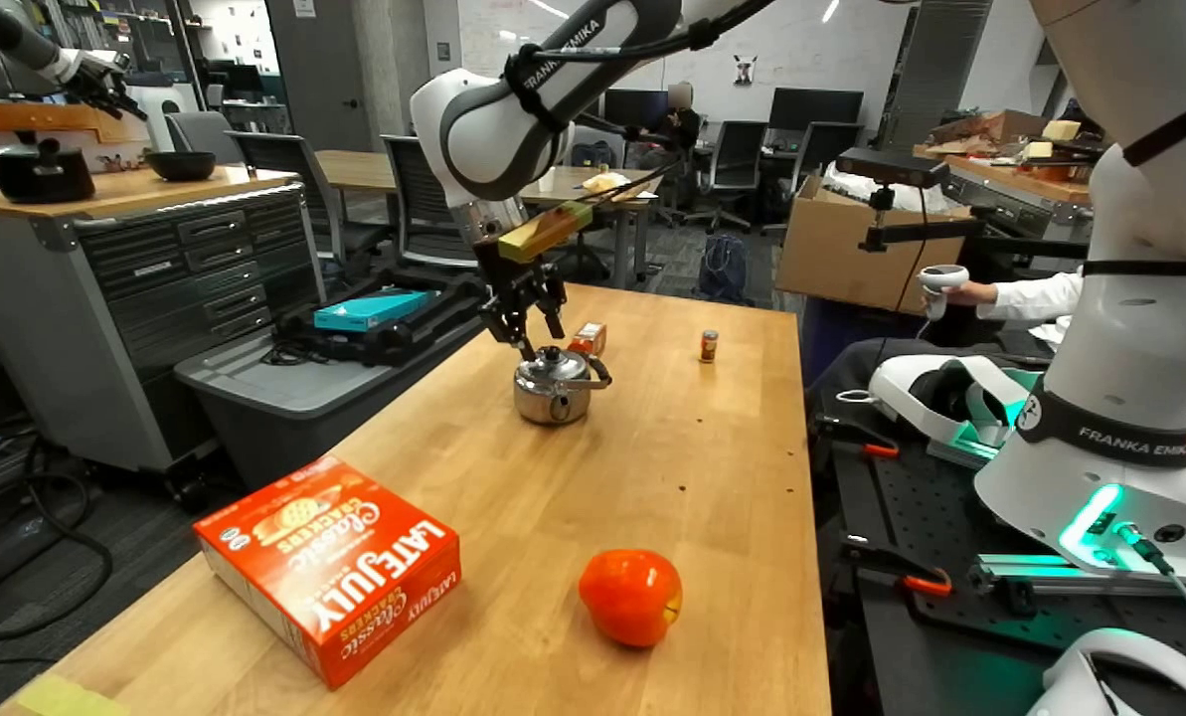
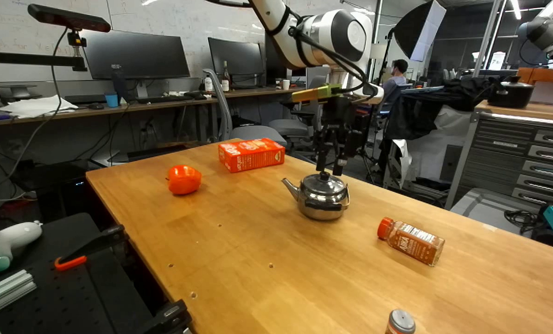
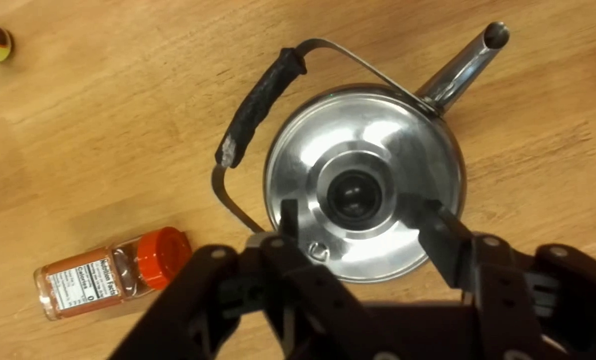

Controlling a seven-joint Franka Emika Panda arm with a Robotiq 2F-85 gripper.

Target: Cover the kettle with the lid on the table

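Observation:
The silver kettle [image 1: 553,406] stands upright on the table and shows in both exterior views [image 2: 321,215]. In the wrist view its spout [image 3: 455,75] points to the upper right, and its black-gripped handle is folded down to the side. The silver lid [image 3: 367,257] sits on top of the kettle, with its black knob up; it also shows in both exterior views [image 1: 543,368] [image 2: 325,184]. My gripper [image 3: 359,204] is open and empty, pointing down just over the lid. Its fingertips appear on either side of the knob. It shows in both exterior views [image 1: 543,343] [image 2: 329,170]; contact cannot be told.
A spice bottle with a red cap [image 2: 413,241] lies beside the kettle, also in the wrist view [image 3: 88,277]. A small jar [image 1: 709,346] stands near the table edge. A red cracker box [image 1: 329,557] and an orange-red ball-like fruit [image 1: 632,597] rest farther along the table.

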